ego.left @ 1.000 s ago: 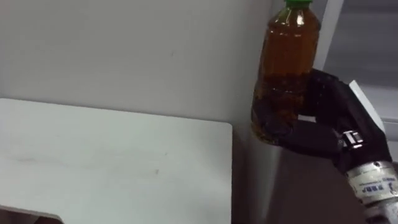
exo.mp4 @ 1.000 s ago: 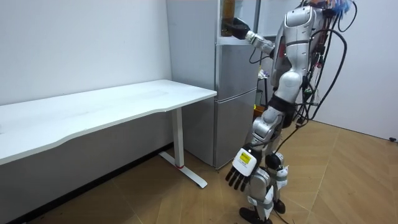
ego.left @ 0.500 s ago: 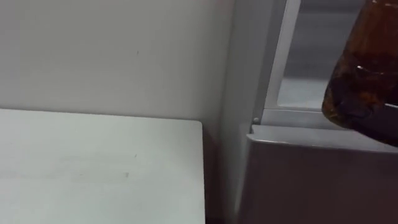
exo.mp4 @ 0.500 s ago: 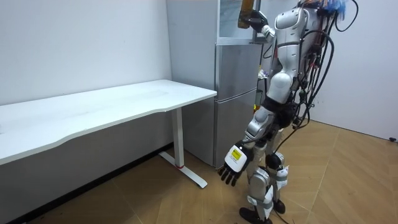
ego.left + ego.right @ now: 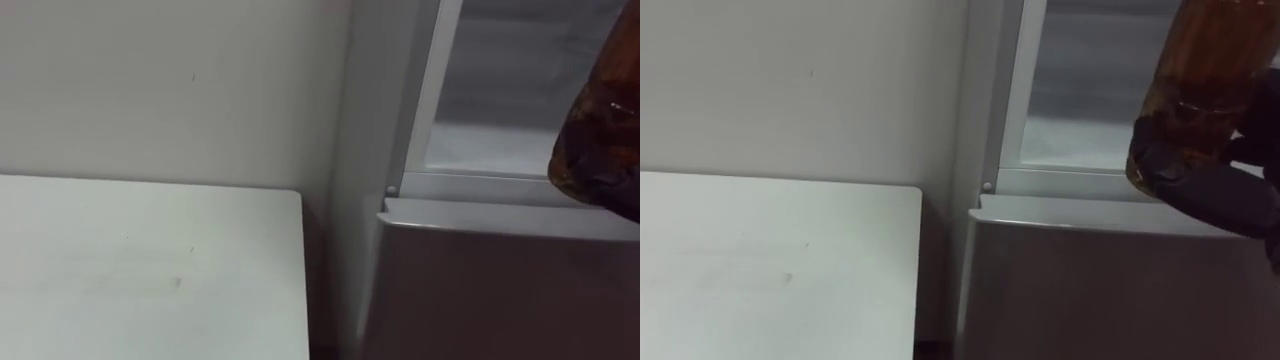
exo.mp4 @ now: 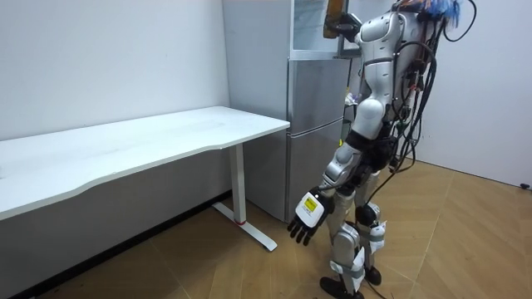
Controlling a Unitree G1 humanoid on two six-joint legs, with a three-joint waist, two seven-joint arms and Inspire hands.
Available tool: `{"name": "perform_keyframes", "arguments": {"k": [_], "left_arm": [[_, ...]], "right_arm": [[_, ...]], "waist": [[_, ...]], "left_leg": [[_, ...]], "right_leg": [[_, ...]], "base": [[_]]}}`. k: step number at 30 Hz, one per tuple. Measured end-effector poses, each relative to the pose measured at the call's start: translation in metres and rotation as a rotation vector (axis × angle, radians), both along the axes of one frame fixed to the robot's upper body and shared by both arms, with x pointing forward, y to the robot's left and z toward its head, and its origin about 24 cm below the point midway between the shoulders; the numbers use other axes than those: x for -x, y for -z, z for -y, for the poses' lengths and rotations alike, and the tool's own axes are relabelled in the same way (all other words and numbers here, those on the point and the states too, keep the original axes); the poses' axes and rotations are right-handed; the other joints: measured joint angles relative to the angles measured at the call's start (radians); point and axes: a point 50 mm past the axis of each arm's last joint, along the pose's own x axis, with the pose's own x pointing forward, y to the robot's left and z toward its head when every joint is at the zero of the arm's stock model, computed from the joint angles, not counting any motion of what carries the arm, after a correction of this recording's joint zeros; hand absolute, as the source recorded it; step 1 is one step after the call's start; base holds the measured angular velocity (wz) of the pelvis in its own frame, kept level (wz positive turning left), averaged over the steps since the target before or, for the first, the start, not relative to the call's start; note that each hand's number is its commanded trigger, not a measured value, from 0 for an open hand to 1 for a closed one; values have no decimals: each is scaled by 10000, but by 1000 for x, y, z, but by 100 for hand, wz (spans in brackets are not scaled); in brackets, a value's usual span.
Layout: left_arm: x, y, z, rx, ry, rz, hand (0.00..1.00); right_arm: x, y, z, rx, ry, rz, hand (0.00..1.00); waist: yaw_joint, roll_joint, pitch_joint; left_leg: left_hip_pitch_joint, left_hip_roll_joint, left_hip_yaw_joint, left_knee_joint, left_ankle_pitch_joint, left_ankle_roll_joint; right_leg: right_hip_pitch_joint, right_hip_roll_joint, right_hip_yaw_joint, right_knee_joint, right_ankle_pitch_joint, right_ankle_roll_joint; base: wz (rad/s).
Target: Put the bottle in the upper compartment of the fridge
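An amber-filled bottle (image 5: 1212,72) stands upright in my right hand (image 5: 1225,195), whose dark fingers curl round its lower part. It hangs at the right, in front of the open upper fridge compartment (image 5: 1080,100) with its pale inside, just above the sill. The left eye view catches the bottle (image 5: 605,150) at its right edge. In the room view I stand close to the fridge (image 6: 312,124) with the right hand (image 6: 343,27) raised to the upper compartment. My left hand (image 6: 305,226) hangs low by my leg, fingers relaxed.
The shut grey lower fridge door (image 5: 1110,290) lies below the opening. A white table (image 5: 770,265) stands to the left against the wall, with a narrow gap between it and the fridge. Wooden floor (image 6: 465,241) spreads behind me.
The right hand has lifted the bottle higher, up to the upper compartment's opening. My body has come closer to the fridge and my view has shifted right. The left hand swung slightly.
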Motion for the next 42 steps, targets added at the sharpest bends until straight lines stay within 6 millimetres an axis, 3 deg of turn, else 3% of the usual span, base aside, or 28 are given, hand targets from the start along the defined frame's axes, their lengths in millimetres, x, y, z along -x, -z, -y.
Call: {"name": "perform_keyframes", "arguments": {"k": [8,11,15,21,24,34,42], "left_arm": [[-9,-3,-2,-81,107,368,0],[-4,-3,-2,-94,41,261,0],[2,-5,-7,-214,-166,219,0],[12,-7,-13,-386,-426,-148,0],[11,-7,-13,-405,-437,-178,0],[11,-8,-19,-188,-679,-433,0],[37,-10,-22,-303,-1113,-1228,0]], "right_arm": [[-5,5,3,-429,-254,-405,100],[-15,8,11,-695,-5,-601,100],[-32,3,29,-270,1250,-933,100],[-48,-3,42,-1254,1944,-875,100],[-52,4,49,-2041,2086,-1102,100],[-70,24,58,-2742,2588,-2506,100],[-72,22,67,-3381,2919,-2730,100]], "waist": [[301,-118,13],[408,-145,3],[442,-179,-9],[527,-235,-41],[654,-301,-87],[840,-290,-87],[1162,-271,-123]], "left_leg": [[-14,-1,-3,1,-18,12],[-26,-3,-2,6,-42,21],[-101,-16,-75,41,-48,33],[-132,-16,-228,36,-43,23],[-176,-16,-293,47,-42,21],[-315,-23,-513,188,-49,10],[-376,-37,-587,217,-53,9]], "right_leg": [[-32,-6,-83,-8,1,1],[-1,-24,-123,0,3,6],[-17,-80,-548,19,3,12],[10,-55,-593,-14,1,14],[14,-69,-844,-24,1,14],[12,-105,-1378,-7,1,14],[16,-116,-1510,-6,1,14]], "base": [[0],[0],[6],[8],[8],[7],[0]]}}
